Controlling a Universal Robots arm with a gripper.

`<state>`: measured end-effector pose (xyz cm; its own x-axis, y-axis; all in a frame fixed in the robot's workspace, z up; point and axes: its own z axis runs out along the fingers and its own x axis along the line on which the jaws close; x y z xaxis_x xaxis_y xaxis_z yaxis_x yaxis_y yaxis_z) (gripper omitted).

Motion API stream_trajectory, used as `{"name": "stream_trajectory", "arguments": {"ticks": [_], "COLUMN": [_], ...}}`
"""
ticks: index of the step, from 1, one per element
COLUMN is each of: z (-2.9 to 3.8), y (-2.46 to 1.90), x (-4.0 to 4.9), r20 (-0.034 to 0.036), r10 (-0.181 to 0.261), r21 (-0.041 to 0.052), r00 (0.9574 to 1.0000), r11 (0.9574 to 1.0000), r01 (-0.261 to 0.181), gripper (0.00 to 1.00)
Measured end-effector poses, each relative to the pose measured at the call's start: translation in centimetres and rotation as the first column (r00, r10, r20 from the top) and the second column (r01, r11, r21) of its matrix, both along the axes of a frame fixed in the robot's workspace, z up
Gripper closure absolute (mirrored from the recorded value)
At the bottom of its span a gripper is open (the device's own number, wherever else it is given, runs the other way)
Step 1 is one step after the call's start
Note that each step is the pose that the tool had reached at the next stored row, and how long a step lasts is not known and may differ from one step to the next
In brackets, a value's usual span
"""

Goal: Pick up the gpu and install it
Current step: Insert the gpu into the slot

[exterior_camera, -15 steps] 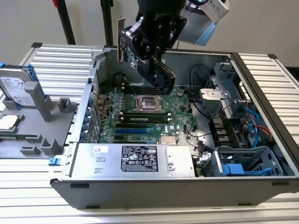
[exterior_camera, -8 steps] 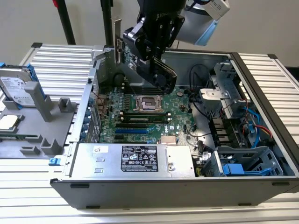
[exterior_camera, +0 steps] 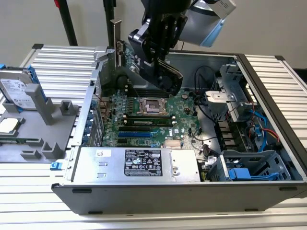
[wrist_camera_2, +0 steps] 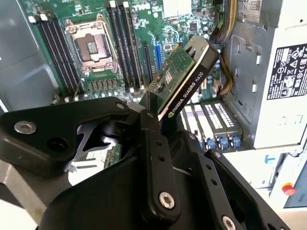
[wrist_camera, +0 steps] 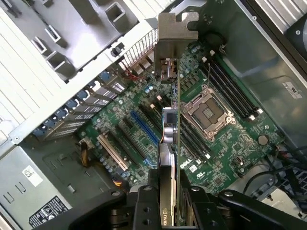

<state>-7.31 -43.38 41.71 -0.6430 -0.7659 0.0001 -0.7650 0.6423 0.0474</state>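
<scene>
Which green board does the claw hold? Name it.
The gpu, the thin card with a silver bracket, gripped by the claw; the motherboard lies in the case.

Matt black plastic gpu (wrist_camera_2: 183, 80); dull metal bracket (wrist_camera: 176, 25)

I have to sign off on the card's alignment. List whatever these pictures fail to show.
1. Contact edge of the gpu: first wrist view sees the card edge-on, and the gripper covers its near end.
2. The slots under the gpu on the motherboard: first wrist view, the card hides them.
3. Middle of the gpu: exterior view, the gripper stands in front.
4. The arm: exterior view, cut off by the top edge.
</scene>
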Motion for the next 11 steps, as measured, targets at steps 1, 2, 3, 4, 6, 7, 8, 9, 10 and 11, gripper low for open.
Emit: {"name": "stream_trajectory", "arguments": {"ticks": [1, 2, 3, 4, 6, 7, 8, 9, 10, 11], "z": [0.00, 0.00, 0.00, 0.00, 0.00, 0.00, 0.00, 0.00, 0.00, 0.00], "y": [0.00, 0.00, 0.00, 0.00, 0.00, 0.00, 0.00, 0.00, 0.00, 0.00], "x": [0.00, 0.00, 0.00, 0.00, 0.00, 0.00, 0.00, 0.00, 0.00, 0.00], "r20": [0.0000, 0.0000, 0.0000, 0.0000, 0.0000, 0.0000, 0.0000, 0.0000, 0.0000, 0.0000], "r10": [0.010, 0.020, 0.030, 0.039, 0.058, 0.068, 0.076, 0.086, 0.095, 0.105], "r21": [0.0000, 0.0001, 0.0000, 0.0000, 0.0000, 0.0000, 0.0000, 0.0000, 0.0000, 0.0000], "r00": [1.0000, 0.9998, 0.9996, 0.9992, 0.9983, 0.9977, 0.9971, 0.9963, 0.9954, 0.9945], "r11": [1.0000, 0.9998, 0.9996, 0.9992, 0.9983, 0.9977, 0.9971, 0.9963, 0.9954, 0.9945], "r01": [-0.010, -0.020, -0.030, -0.039, -0.058, -0.068, -0.076, -0.086, -0.095, -0.105], "gripper": [1.00, 1.00, 1.00, 1.00, 1.00, 1.00, 1.00, 1.00, 1.00, 1.00]}}
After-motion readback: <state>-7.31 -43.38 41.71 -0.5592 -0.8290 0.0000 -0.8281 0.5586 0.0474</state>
